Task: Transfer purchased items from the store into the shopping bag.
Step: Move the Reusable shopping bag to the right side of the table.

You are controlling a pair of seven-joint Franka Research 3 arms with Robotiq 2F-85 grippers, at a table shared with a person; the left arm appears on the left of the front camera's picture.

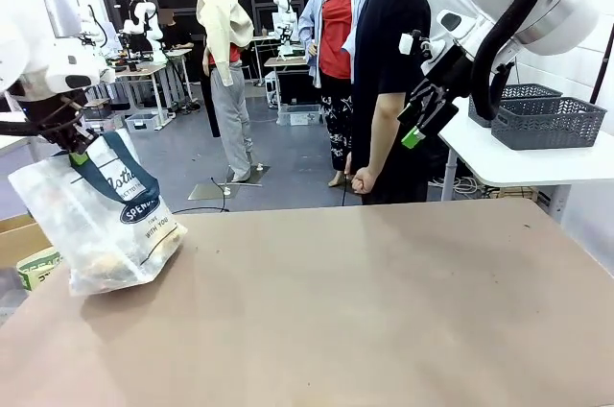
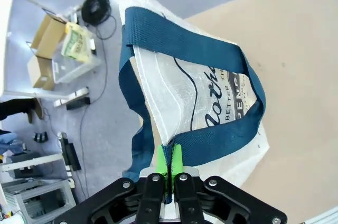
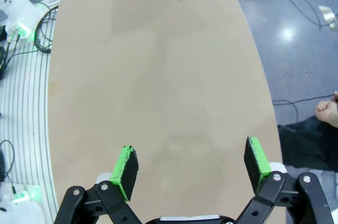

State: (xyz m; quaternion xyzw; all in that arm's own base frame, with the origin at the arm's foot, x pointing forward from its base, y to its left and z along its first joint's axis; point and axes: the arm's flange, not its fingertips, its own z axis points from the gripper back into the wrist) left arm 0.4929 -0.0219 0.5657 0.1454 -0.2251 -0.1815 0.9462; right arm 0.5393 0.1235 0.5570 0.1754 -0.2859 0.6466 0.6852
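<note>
Front view: the bag sits at the table's left edge, lumpy with indistinct goods inside, its strap pinched in the left gripper; lifting should go slowly so nothing spills. Left wrist view: green pads clamp tight on the navy strap at bottom centre. Right wrist view: the right gripper gapes wide, empty, above bare table.

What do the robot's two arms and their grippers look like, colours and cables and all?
Both arms are glossy white with rounded joints. A thick black cable loops along the right arm. Each ends in a black two-finger gripper with bright green pads: the left gripper shows silver bolt heads on its black links, as does the right gripper, whose pads are chipped at the tips.
</note>
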